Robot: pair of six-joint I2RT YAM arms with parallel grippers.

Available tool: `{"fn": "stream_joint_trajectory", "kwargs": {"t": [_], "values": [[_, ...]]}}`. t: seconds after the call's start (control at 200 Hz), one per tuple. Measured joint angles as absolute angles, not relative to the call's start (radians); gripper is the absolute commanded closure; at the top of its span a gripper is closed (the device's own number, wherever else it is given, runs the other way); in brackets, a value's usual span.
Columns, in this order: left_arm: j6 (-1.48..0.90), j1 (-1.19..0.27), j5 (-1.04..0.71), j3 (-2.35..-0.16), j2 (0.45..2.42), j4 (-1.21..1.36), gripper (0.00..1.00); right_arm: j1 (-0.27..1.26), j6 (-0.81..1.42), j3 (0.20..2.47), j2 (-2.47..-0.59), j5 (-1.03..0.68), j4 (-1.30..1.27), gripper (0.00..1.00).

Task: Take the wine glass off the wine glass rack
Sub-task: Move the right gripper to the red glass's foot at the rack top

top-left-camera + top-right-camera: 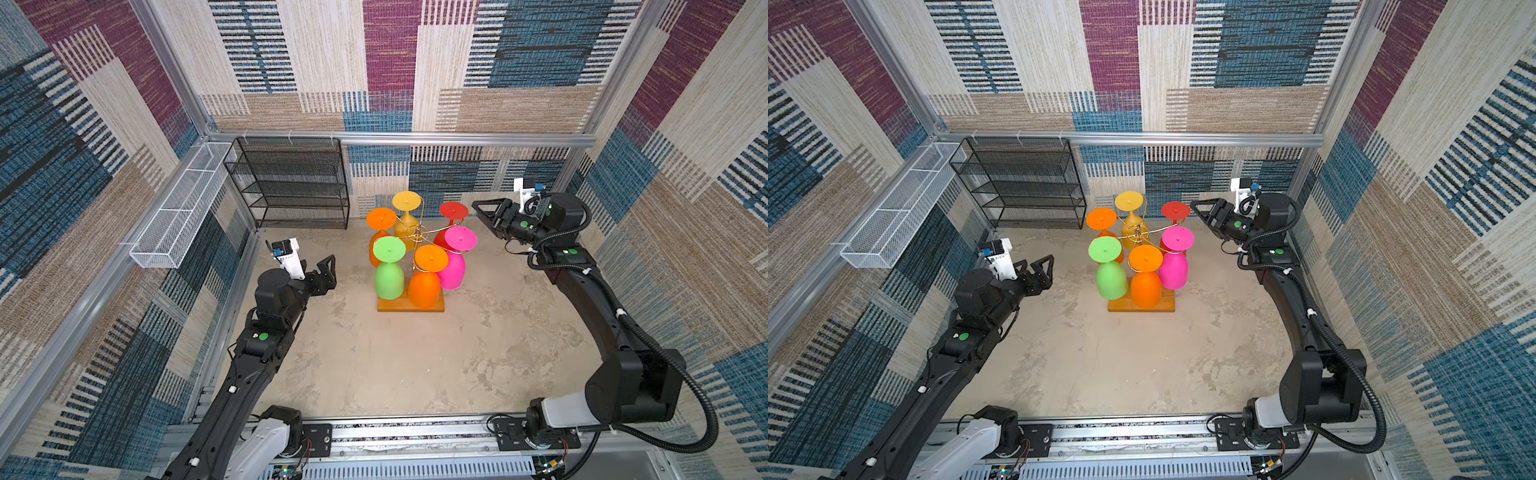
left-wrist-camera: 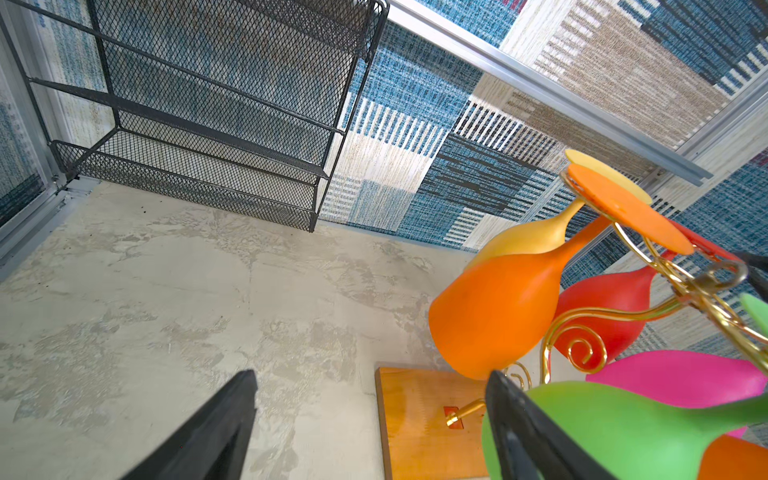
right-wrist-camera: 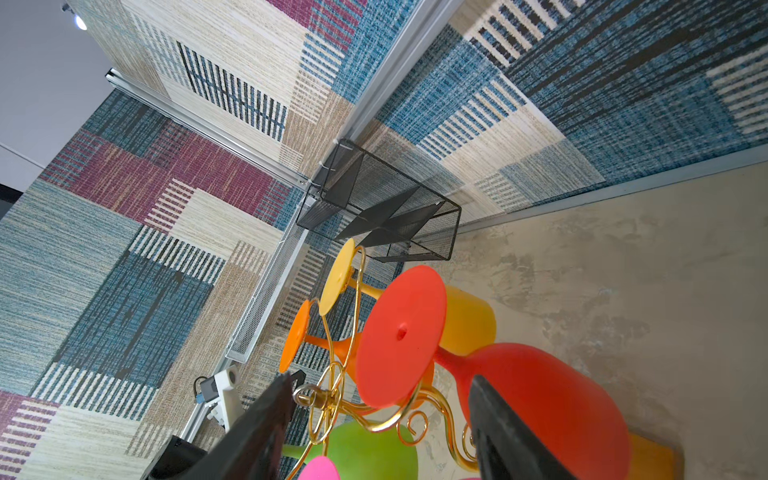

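While matte glasses hang inverted on gold-wire rack, left claw, right claw, both agape, empty.

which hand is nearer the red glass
Right. The right hand sits just beside the red glass, level with its foot. The left hand is across the rack, on the green glass's side.

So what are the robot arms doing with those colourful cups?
Six colourful wine glasses hang upside down on the gold wine glass rack. The right gripper is up by the red glass, fingers apart, not holding it. The left gripper hovers open near the green glass. None is off yet.
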State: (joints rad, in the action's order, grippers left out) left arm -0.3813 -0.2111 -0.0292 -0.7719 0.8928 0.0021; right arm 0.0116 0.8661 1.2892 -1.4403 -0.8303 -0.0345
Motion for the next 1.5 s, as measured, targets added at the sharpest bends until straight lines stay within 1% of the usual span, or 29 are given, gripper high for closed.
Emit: {"fn": "stream_joint_trajectory", "kwargs": {"t": [0.155, 0.26, 0.631, 0.811, 1.067, 1.252, 1.502], "values": [[-0.381, -0.211, -0.029, -0.772, 0.893, 0.002, 0.12, 0.012, 0.900, 1.287, -1.453, -0.830, -0.063, 0.35], [-0.382, -0.212, -0.030, -0.768, 0.895, 0.003, 0.12, 0.012, 0.912, 1.288, -1.467, -0.830, -0.071, 0.40], [-0.382, -0.212, -0.032, -0.767, 0.906, 0.003, 0.11, 0.012, 0.931, 1.295, -1.511, -0.830, -0.085, 0.43], [-0.382, -0.212, -0.032, -0.764, 0.907, 0.004, 0.12, 0.025, 0.934, 1.314, -1.532, -0.828, -0.089, 0.49], [-0.382, -0.212, -0.032, -0.761, 0.905, 0.004, 0.12, 0.056, 0.934, 1.346, -1.562, -0.829, -0.091, 0.53], [-0.382, -0.212, -0.031, -0.754, 0.903, 0.006, 0.12, 0.065, 0.929, 1.364, -1.571, -0.827, -0.088, 0.61], [-0.382, -0.212, -0.031, -0.751, 0.900, 0.010, 0.12, 0.068, 0.917, 1.373, -1.578, -0.826, -0.062, 0.76]]}}
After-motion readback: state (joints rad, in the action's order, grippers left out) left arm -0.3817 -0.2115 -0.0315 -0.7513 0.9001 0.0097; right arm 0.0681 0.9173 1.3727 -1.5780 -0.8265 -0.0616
